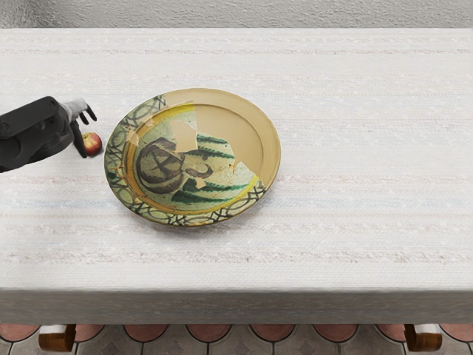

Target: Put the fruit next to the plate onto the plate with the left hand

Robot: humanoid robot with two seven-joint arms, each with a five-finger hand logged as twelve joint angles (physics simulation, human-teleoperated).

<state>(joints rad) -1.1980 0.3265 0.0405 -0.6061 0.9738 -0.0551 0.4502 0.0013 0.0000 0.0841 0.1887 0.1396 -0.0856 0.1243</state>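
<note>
Stretching in from the left edge, the left hand sat close against the fruit, a small red-and-yellow one lying on the table just beside the left rim of the plate. Its fingers looked spread and unclosed, with one dark digit down along the fruit's outer side (touching or barely apart, I could not tell). A sound grasp would probably need fingers on both sides before lifting, then a carry clear of the rim.
</note>
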